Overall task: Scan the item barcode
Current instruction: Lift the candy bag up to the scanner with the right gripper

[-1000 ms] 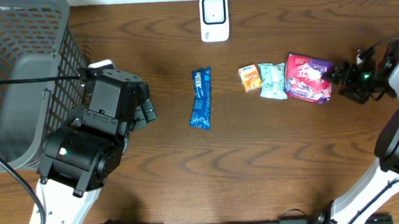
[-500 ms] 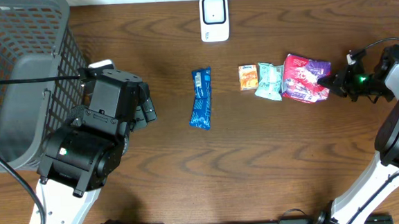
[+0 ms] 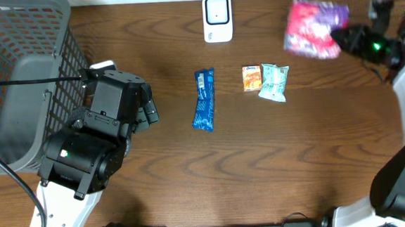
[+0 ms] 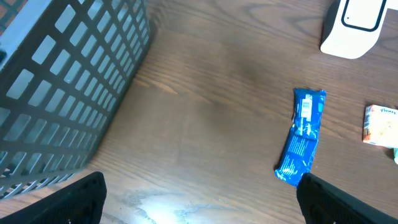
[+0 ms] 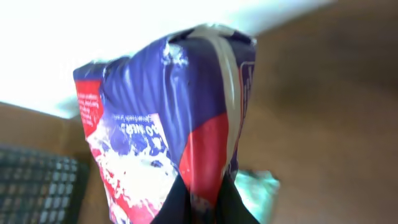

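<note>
The item, a pink and purple snack bag [image 3: 313,27], hangs above the table at the back right with my right gripper [image 3: 342,38] shut on its right edge. Seen from the right wrist, the bag [image 5: 168,118] fills the view, pinched between my two dark fingers, and my right gripper [image 5: 204,208] is at the bottom. No barcode shows on it. The white scanner [image 3: 217,18] stands at the back middle, left of the bag. My left gripper [image 3: 146,106] is open over bare wood at the left, holding nothing; the left wrist view shows my left gripper [image 4: 199,205] open.
A blue bar [image 3: 204,100] lies mid-table; the left wrist view shows the blue bar [image 4: 301,137] too. An orange packet [image 3: 252,78] and a teal packet [image 3: 274,82] lie right of it. A grey mesh basket [image 3: 17,82] fills the left side.
My right gripper has shut on the pink bag and lifted it off the table, up and toward the back right. The left arm has not moved.
</note>
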Robot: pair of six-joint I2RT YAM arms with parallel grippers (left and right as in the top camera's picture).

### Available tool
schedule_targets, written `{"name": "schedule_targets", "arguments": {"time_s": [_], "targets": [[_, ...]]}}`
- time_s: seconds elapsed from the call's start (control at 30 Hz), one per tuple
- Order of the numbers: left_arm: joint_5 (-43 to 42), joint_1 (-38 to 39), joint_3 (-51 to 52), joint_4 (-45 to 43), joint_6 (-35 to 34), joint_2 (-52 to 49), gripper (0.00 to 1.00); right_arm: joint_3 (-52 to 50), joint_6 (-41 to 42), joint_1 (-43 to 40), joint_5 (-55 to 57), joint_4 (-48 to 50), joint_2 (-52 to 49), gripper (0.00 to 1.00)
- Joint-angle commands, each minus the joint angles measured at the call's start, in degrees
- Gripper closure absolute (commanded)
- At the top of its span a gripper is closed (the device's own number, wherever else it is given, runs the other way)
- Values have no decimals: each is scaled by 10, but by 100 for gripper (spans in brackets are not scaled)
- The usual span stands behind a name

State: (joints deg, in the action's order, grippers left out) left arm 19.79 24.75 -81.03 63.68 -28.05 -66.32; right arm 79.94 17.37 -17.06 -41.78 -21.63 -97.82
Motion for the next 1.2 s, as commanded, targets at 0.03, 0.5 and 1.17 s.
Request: {"name": "schedule_targets", "arguments": {"time_s": [0.03,0.5,1.17], "targets": [[6,-3,-3,2,6,0,2,3,136,90,52,98,-13,99],[6,-3,-3,2,6,0,2,129,353,267,179,320,-214,99],[6,-3,-3,2,6,0,2,154,323,242,177,243,-243,99]]}}
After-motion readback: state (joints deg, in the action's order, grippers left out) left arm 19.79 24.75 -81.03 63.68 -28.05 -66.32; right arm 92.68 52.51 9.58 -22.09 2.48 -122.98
